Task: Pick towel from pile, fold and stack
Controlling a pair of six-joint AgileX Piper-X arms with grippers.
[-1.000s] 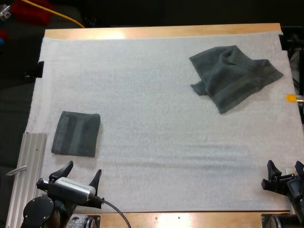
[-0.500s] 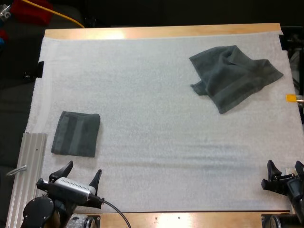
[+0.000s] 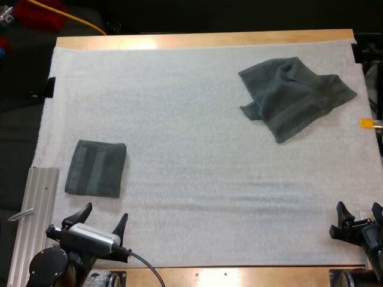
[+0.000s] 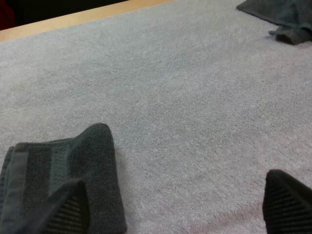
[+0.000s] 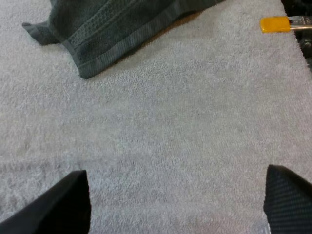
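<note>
A crumpled grey-green towel (image 3: 293,95) lies far right on a white mat (image 3: 191,155). A folded towel (image 3: 96,168) sits near left, beside a ribbed metal rail (image 3: 37,209). The left jaws stand apart just short of the folded towel. The right jaws, partly cut off, stand apart near right. The wooden surface (image 3: 203,39) borders the far side.

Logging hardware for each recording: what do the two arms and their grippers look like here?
The left arm is black with a rounded joint housing; the right arm is black too. The left gripper and right gripper each carry two black, wedge-shaped fingers tapering to pointed tips. Up close, the left fingers show fine ridged pads; the right fingers are the same matte black.
</note>
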